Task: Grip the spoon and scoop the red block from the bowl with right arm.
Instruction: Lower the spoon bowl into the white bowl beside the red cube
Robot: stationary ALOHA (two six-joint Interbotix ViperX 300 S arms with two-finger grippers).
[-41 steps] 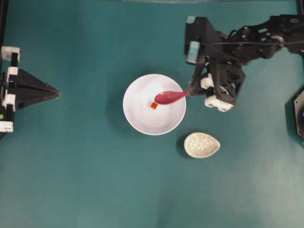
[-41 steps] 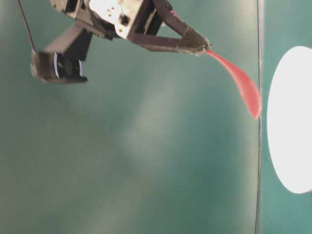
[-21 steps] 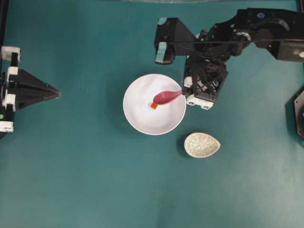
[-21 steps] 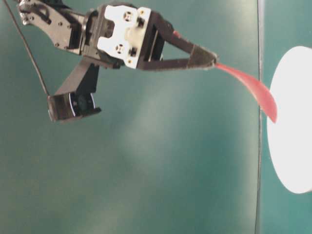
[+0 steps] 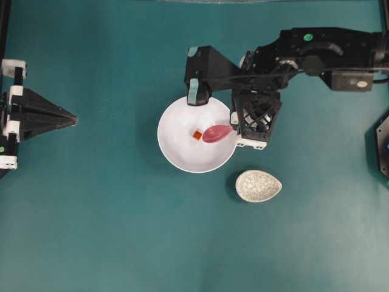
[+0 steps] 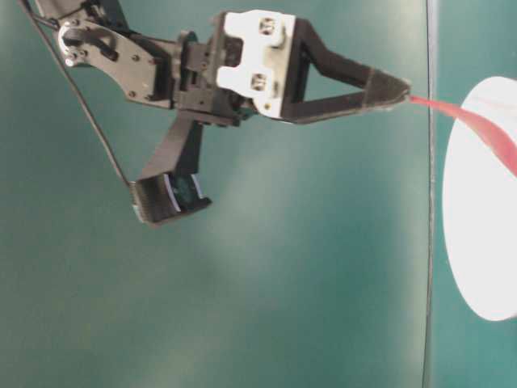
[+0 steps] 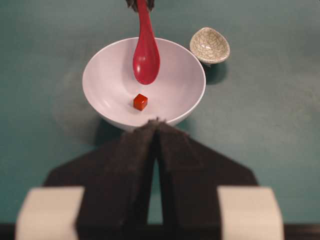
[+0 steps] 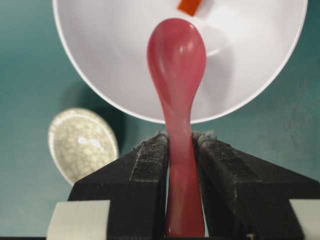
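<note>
R gripper (image 8: 180, 165) clamped on spoon (image 8: 176, 75) handle, pads tight both sides. Spoon head hangs inside bowl (image 5: 182, 155), mid-frame in overhead view, pointing left. Block (image 5: 197, 134) sits on bowl floor just left of spoon tip; can't tell if they touch. In L wrist view spoon (image 7: 145, 55) comes in from top centre, block (image 7: 140, 102) just below its tip. Speckled dish (image 5: 258, 185) lower right of bowl, apart from it. L gripper (image 5: 68, 120) at left edge, fingers together, well apart from bowl. All on teal table (image 5: 109, 231).
</note>
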